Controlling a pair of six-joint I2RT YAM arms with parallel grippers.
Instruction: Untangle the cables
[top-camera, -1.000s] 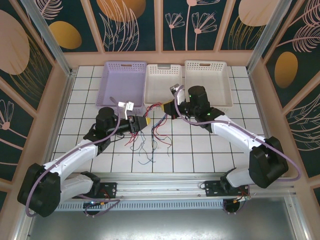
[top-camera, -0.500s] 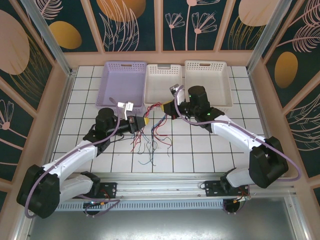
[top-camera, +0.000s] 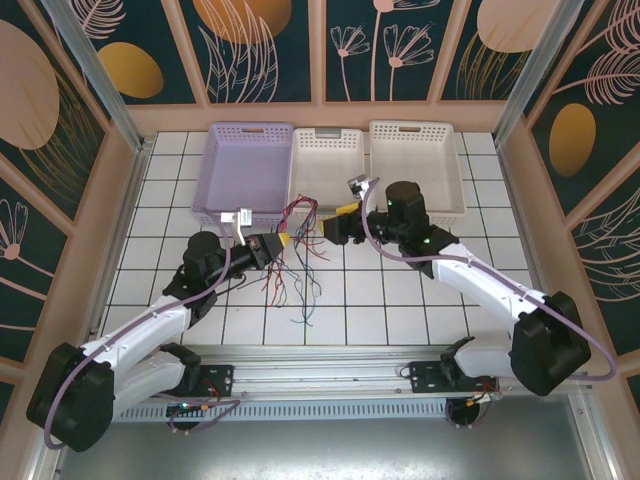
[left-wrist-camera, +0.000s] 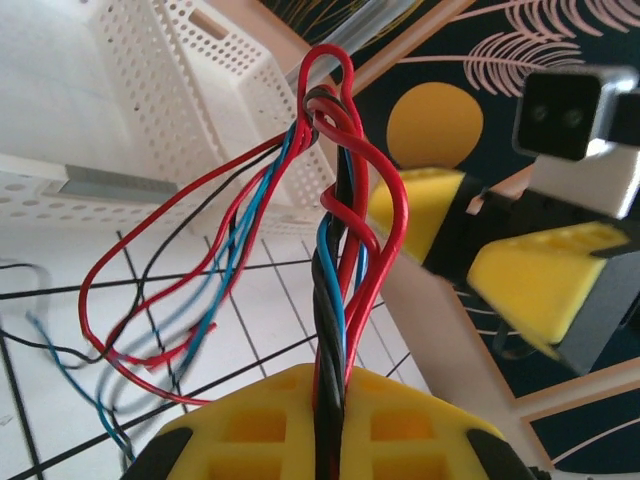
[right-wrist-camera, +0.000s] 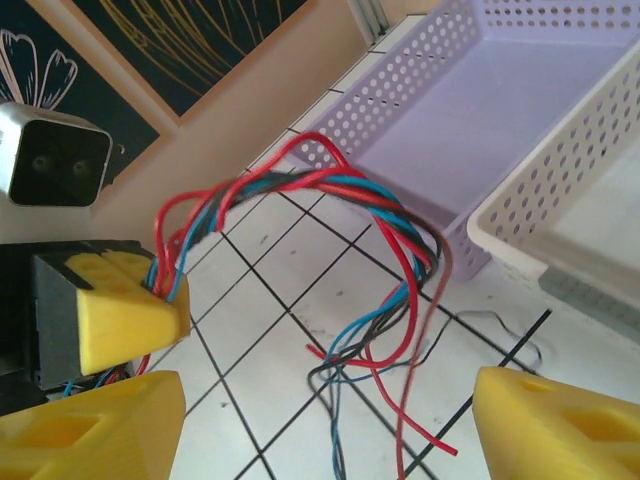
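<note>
The thin red, blue and black cables (top-camera: 300, 213) hang just in front of the near right corner of the lilac perforated plastic basket (top-camera: 245, 170), lifted above the white tiled table (top-camera: 380, 300). The left gripper (top-camera: 277, 243), nearer than that corner, is clamped on them. In the left wrist view they leave its closed yellow fingers (left-wrist-camera: 240, 435) as one tight twist. The long axis of the twist runs straight out from the gripper towards the basket's near rim and ends in a red loop. From the loop the loose strands bend back and fall to the table, their ends pointing away from the basket, towards the arm bases.

The right gripper (top-camera: 333, 226) sits just right of the same corner, facing the left one across the bundle. Its yellow fingers (right-wrist-camera: 90, 420) are spread wide and hold nothing. In the right wrist view the cables (right-wrist-camera: 330, 190) arch ahead of them, in front of the basket (right-wrist-camera: 520, 110), touching neither.
</note>
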